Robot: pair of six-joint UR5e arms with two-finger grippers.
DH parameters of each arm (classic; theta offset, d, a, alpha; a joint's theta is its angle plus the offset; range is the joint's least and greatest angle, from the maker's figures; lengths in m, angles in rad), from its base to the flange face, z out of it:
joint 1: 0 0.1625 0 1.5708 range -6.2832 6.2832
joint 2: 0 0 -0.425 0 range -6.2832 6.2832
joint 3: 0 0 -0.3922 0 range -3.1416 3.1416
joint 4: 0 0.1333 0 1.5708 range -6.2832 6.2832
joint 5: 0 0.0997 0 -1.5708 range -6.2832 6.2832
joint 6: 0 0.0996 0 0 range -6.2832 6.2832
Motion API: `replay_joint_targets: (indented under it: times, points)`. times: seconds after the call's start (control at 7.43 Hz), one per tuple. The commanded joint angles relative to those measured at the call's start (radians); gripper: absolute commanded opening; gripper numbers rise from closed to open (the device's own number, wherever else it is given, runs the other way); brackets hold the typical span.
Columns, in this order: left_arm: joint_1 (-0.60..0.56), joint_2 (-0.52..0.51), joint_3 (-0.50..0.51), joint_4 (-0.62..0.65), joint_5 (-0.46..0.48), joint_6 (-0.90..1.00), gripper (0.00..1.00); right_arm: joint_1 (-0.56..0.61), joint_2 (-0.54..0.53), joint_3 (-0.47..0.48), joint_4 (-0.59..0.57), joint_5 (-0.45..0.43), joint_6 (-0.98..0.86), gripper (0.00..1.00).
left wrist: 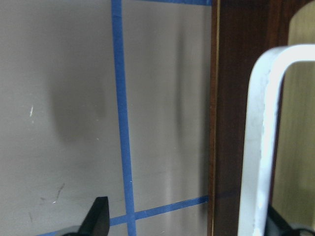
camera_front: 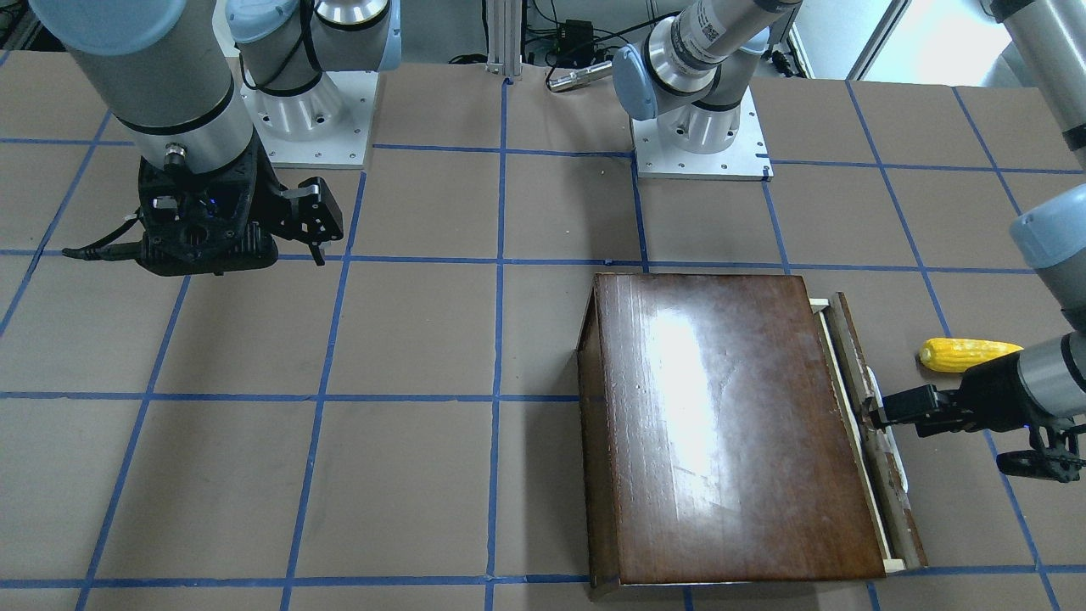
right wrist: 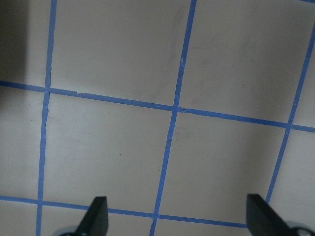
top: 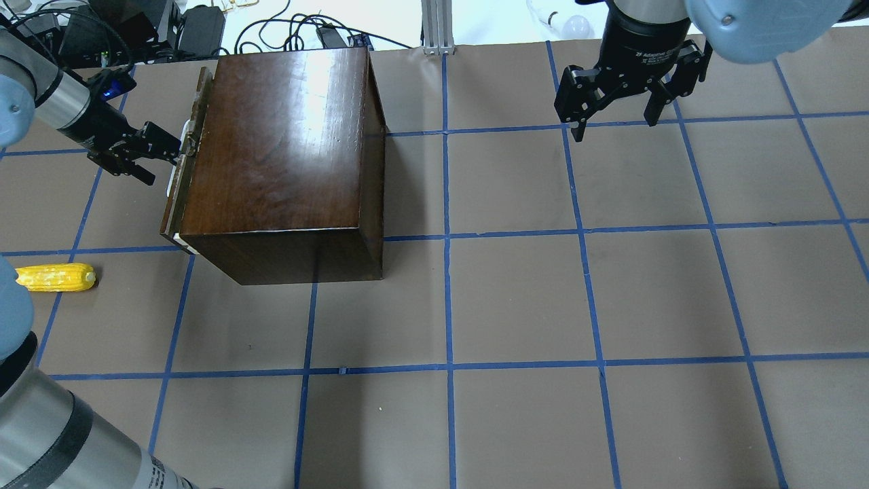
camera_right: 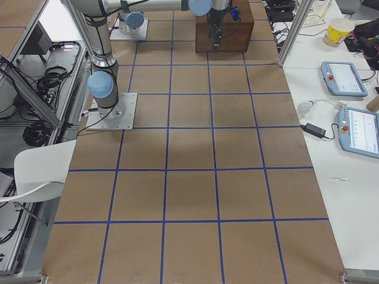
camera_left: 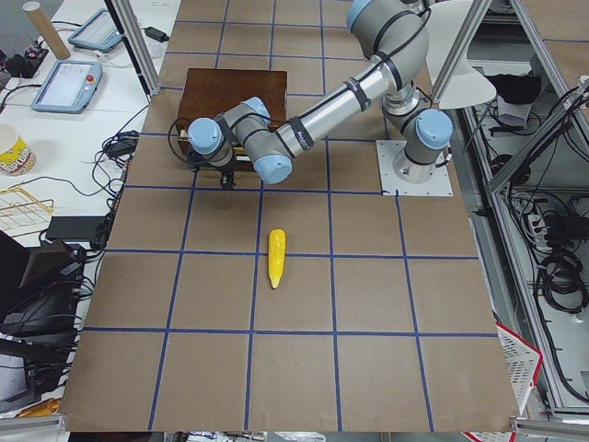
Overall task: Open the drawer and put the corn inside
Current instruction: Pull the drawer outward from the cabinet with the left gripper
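Under both pairs of jaws spreads the brown paper-covered table [top: 516, 299], ruled into squares by blue tape. Close beside the left jaws stands the glossy dark-brown box [top: 285, 149], the largest thing on it. The drawer [camera_front: 853, 348] sits at the box's end facing those jaws, drawn out only a little, so that a thin strip of pale wood shows between its dark front panel and the box. The left gripper [top: 163, 157] points steeply down at that front panel with its jaws apart. In the left wrist view the white handle [left wrist: 261, 147] stands between the fingers [left wrist: 98, 216], much nearer one finger than the other; whether it touches that finger cannot be told. The right gripper [top: 616, 129] hangs over bare table, well apart from the box, pointing down with its jaws spread wide and nothing between them. The corn [top: 56, 277] lies flat on the table outside the drawer, farther from the box than the left jaws and off to their side nearer the robot, apart from both the box and the gripper.
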Motion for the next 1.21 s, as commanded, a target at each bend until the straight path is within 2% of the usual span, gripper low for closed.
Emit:
replay_joint_targets:
  times: [0.0, 1.08]
  points:
    - [0.008, -0.003, 0.014, 0.0, 0.009, 0.001, 1.0, 0.0, 0.0, 0.0, 0.001, 0.0, 0.0, 1.0]
    - [0.046, -0.025, 0.04, 0.0, 0.032, 0.016, 1.0, 0.0, 0.0, 0.0, 0.001, 0.0, -0.001, 1.0]
